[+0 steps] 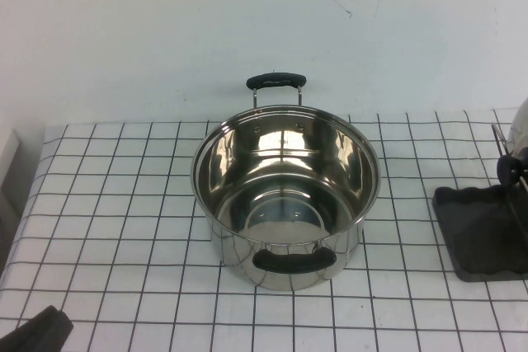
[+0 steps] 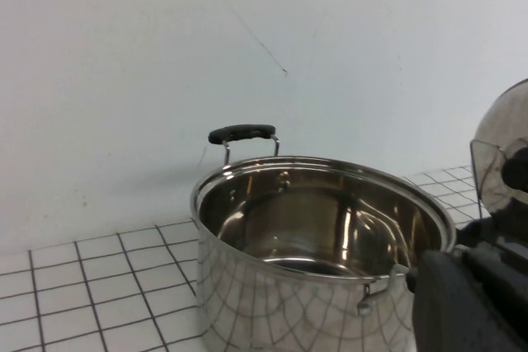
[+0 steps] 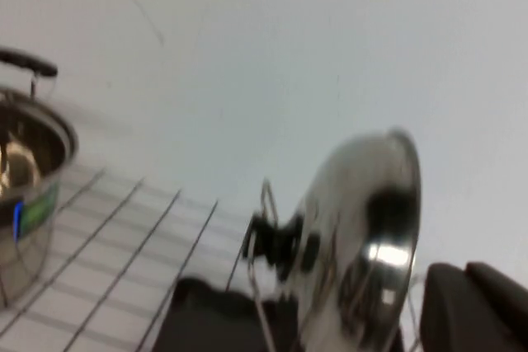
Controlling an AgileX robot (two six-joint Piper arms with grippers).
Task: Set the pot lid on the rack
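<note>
The shiny steel pot lid (image 3: 363, 228) stands on edge in the rack, its black knob (image 3: 276, 241) pointing towards the pot. In the high view only a sliver of the lid (image 1: 520, 125) and its knob (image 1: 509, 169) show at the right edge. It also shows in the left wrist view (image 2: 503, 154). The rack's thin wire rods (image 3: 266, 195) rise from its dark grey mat (image 1: 483, 228). My right gripper (image 3: 474, 311) is beside the lid's rim, apart from it, and out of the high view. My left gripper (image 1: 37, 331) sits low at the front left corner, far from the lid.
A deep steel pot (image 1: 285, 195) with two black handles stands uncovered mid-table on the white tile-grid surface. It fills the left wrist view (image 2: 313, 237), close to the left gripper (image 2: 470, 302). A plain white wall stands behind the table.
</note>
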